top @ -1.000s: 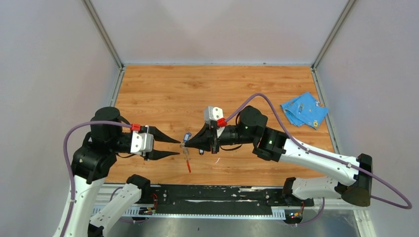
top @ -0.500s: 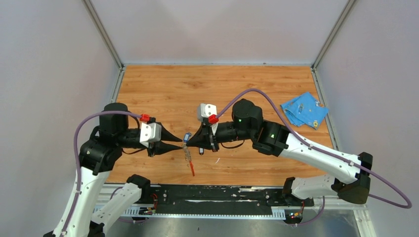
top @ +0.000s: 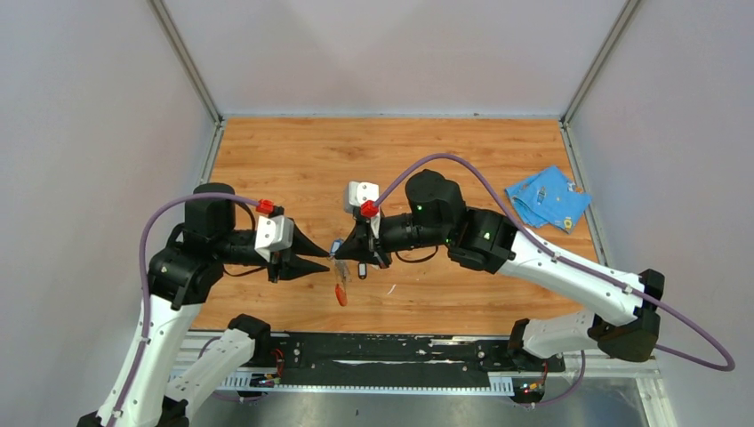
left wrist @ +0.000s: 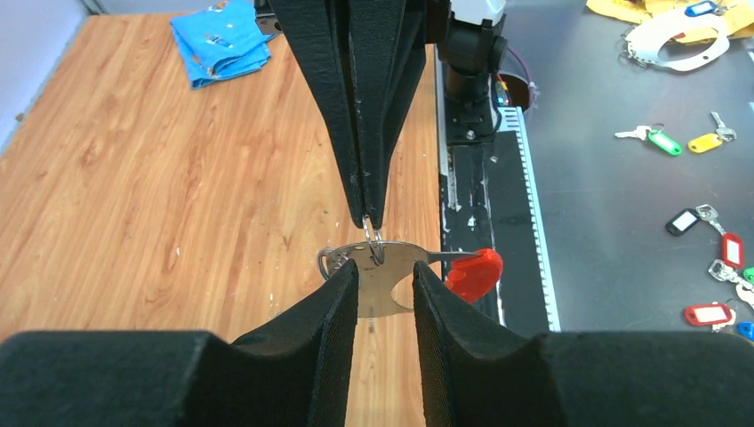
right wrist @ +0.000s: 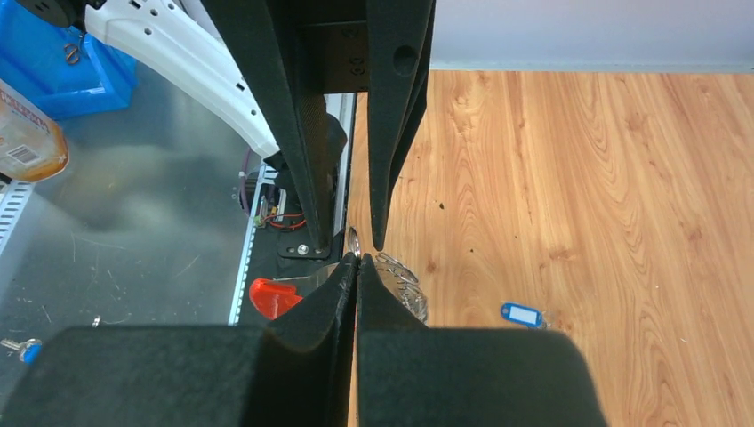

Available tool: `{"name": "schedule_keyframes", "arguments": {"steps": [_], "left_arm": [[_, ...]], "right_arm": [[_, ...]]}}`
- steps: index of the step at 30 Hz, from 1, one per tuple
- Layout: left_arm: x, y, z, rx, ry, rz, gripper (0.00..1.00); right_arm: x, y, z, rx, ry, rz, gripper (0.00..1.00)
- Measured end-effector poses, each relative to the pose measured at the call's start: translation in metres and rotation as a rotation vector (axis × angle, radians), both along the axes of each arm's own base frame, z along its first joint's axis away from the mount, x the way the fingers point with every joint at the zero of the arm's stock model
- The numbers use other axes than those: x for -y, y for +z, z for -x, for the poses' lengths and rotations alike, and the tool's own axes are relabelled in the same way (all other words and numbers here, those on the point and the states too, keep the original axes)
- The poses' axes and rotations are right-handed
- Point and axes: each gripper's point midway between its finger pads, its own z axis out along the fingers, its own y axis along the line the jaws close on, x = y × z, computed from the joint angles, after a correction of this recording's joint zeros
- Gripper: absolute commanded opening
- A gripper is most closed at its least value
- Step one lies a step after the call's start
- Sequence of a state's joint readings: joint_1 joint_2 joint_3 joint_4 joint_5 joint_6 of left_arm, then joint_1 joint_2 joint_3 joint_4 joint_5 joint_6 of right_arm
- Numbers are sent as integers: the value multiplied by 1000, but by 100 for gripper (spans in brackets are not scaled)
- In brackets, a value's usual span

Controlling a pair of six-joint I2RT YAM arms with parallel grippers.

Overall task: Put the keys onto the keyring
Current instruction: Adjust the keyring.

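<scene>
My right gripper is shut on the small metal ring of the keyring, whose silvery plate and red end hang above the table. My left gripper faces it tip to tip. Its fingers stand apart on either side of the ring, in front of the plate, and hold nothing. The blue-headed key lies on the wood just beyond the two tips. A small dark thing lies under my right gripper; whether it is the black key is unclear.
A crumpled blue cloth lies at the table's far right. The black base rail runs along the near edge, just below the hanging keyring. Grey walls close in the back and both sides.
My left gripper has stayed close to the keyring and narrowed its jaws. My right arm has shifted left, keeping hold of the keyring.
</scene>
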State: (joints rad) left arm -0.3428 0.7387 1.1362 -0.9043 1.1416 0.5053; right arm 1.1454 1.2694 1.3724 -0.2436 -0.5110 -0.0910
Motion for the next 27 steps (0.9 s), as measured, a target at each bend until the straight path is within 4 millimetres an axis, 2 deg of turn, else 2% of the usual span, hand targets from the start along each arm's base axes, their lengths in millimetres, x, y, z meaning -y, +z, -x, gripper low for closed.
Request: {"name": "schedule_keyframes", "arguments": {"steps": [6,15,23,27], "left_arm": [[0,-3,-3,3,10,-8,26],[3,-12,-17,-67,26,-35,24],[1,-8,-11,-42,26,-25,11],[1,-8,-10,-41,26,-25,10]], "right_arm": [[0,-2,-3,-2,-11,35,0],[-4,-8,-6,2,-31,101,0],[-3,-9,-4,5,-41,134,0],[-5,-9,-4,3,-41,147,0]]}}
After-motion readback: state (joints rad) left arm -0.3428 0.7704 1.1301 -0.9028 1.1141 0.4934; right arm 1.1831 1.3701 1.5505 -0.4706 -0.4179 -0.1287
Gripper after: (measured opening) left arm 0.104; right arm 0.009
